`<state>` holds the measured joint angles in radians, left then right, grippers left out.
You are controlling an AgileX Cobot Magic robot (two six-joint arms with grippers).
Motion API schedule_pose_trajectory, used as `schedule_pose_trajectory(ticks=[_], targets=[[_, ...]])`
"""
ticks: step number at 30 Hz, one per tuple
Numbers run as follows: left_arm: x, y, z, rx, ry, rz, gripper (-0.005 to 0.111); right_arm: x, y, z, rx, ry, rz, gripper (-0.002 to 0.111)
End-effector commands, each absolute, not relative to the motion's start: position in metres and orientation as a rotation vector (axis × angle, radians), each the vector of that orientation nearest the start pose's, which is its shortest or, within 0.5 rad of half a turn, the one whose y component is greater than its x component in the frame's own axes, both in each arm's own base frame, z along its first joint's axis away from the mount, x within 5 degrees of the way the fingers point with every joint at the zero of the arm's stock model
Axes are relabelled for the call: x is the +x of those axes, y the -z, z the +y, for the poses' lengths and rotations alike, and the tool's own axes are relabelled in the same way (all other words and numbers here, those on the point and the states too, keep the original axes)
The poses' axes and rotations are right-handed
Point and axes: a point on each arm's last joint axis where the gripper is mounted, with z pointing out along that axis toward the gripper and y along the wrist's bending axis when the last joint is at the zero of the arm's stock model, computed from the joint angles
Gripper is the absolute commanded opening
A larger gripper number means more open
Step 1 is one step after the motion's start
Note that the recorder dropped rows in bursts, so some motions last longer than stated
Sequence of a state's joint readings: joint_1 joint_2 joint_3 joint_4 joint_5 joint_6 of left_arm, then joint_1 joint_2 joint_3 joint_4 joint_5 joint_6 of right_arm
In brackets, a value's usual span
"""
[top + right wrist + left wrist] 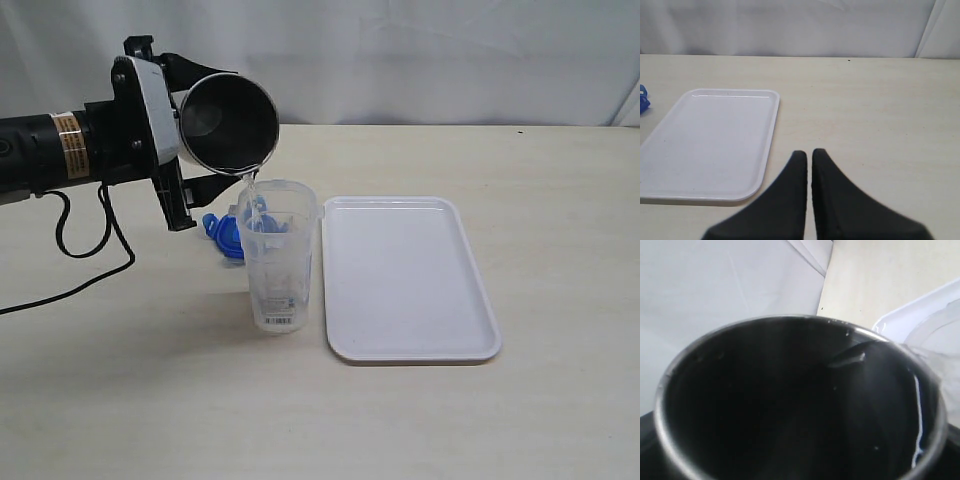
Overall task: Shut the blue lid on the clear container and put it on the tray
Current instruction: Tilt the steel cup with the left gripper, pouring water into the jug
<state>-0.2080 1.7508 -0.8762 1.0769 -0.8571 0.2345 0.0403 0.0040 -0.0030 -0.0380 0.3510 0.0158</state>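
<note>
Clamping a steel cup (228, 122), the left gripper (196, 126) pours; the right gripper (809, 159) sits closed, empty. The clear container (280, 262) is likely heavy and slick: grasp mid-body.

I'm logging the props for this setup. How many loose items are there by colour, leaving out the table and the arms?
Grey metal: 1, the steel cup
Clear: 1, the clear container
Blue: 1, the blue lid
White: 1, the tray
Total: 4

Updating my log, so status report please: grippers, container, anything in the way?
Left gripper shut on cup, pouring into container. Right gripper shut, empty, beside tray. Lid off, on table behind container. Cup over the mouth blocks lidding.
</note>
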Motion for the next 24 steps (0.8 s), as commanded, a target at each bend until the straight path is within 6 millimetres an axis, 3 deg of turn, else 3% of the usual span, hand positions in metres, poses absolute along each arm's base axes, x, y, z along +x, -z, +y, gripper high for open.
schedule_pose_trajectory(ticks=[1, 24], targets=[[0.3264, -0.2297, -0.1334, 1.38, 0.019, 0.975, 0.0, 0.0534, -0.182, 0.0008, -0.043, -0.001, 1.829, 0.004], [0.3266, -0.2291, -0.1332, 1.396, -0.003, 0.962, 0.0, 0.0534, -0.182, 0.0008, -0.043, -0.001, 1.829, 0.004]])
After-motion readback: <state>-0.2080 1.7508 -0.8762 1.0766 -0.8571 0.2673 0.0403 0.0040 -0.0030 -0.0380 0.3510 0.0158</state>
